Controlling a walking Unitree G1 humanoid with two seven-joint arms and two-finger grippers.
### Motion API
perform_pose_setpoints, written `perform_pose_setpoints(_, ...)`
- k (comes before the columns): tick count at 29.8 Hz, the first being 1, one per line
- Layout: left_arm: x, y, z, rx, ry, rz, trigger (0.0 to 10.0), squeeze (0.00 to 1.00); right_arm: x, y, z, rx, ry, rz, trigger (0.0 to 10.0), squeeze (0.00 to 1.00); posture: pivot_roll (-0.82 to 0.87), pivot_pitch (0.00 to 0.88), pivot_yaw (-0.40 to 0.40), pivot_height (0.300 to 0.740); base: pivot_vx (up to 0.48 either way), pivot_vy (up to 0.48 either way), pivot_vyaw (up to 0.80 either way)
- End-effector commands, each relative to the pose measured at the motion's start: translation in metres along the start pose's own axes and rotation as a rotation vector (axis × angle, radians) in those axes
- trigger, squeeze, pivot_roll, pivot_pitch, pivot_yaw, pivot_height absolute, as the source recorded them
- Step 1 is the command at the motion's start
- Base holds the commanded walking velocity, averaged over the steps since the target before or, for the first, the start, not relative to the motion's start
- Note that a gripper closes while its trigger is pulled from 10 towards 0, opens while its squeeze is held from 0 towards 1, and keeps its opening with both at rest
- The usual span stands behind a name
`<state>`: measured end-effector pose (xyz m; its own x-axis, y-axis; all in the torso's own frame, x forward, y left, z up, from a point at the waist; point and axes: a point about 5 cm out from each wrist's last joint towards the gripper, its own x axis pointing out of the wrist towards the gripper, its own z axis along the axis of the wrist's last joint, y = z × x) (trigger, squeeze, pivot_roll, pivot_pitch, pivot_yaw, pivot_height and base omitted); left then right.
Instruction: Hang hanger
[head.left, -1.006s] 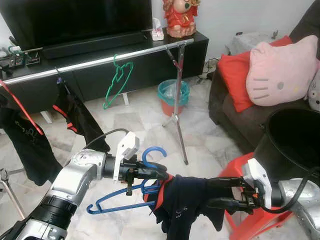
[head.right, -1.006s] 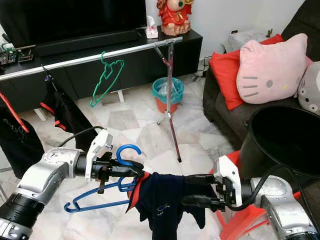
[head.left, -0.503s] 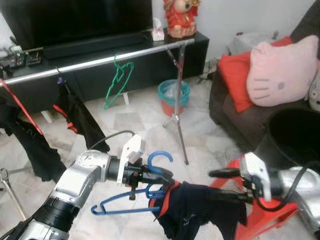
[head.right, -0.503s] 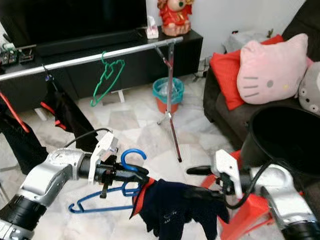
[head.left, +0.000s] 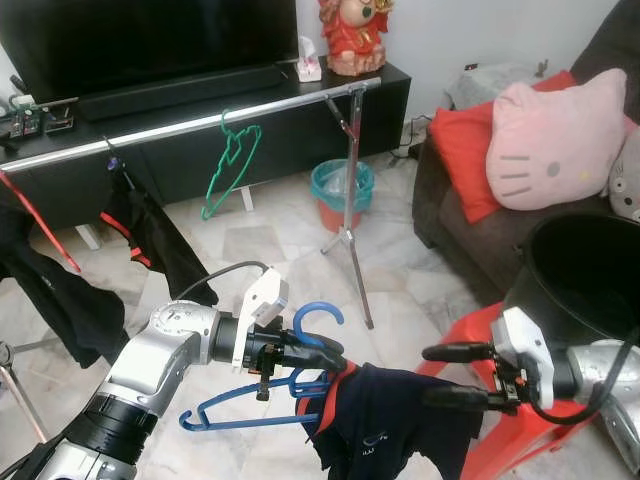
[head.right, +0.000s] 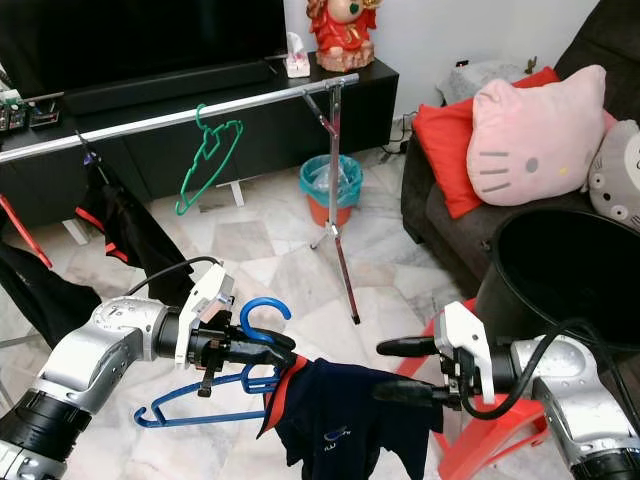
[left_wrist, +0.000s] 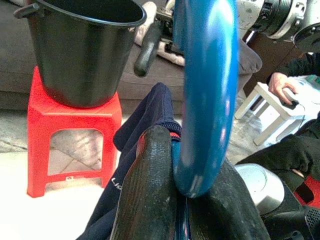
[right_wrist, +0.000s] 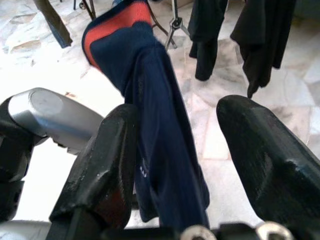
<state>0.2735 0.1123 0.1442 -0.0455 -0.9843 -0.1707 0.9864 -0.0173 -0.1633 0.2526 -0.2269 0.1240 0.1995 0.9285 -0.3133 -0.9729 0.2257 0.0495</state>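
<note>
Clothes rail (head.left: 200, 121), a green hanger (head.left: 232, 163) hung on it; navy garment (head.left: 385, 430) draped on blue hanger (head.left: 270, 398), clamped at the hook by left gripper (head.left: 322, 352); right gripper (head.left: 440, 373), fingers spread, beside garment

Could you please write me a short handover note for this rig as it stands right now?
Left gripper: jaws shut on the blue hanger just below its hook, held low in front of the robot.
Right gripper: jaws open, its lower finger in front of the navy shirt.
The shirt's red-trimmed collar sits at the hanger's neck; the shirt is not clearly threaded onto it.
The clothes rail stands ahead, carrying a green hanger and dark garments.
Done: hanger and shirt picked up.
Left: seat the shirt, hook the hanger on the rail.
</note>
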Motion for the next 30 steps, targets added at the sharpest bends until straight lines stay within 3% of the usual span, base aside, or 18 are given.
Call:
perform_pose_setpoints(1,0.0,-0.003,0.007,0.021,-0.026,-0.027,10.0,0.0,0.0,-0.014,0.012,-0.076,-0.036,-0.094,10.0,0.0,-0.01,0.059,0.038,0.74,0.0,0.0,0.0)
perform_pose_setpoints(7,0.0,-0.004,0.007,0.017,-0.026,-0.028,10.0,0.0,0.007,-0.007,0.014,-0.053,-0.054,-0.01,10.0,0.0,-0.01,0.059,0.039,0.74,0.0,0.0,0.0)
perform_pose_setpoints(12,0.004,-0.003,0.008,0.022,-0.025,-0.033,10.0,0.0,0.023,0.004,0.014,-0.02,-0.082,0.101,10.0,0.0,-0.01,0.054,0.041,0.74,0.0,0.0,0.0)
perform_pose_setpoints(30,0.012,-0.004,0.008,0.025,-0.038,-0.049,10.0,0.0,0.047,0.019,0.006,0.007,-0.095,0.219,10.0,0.0,-0.01,0.045,0.035,0.74,0.0,0.0,0.0)
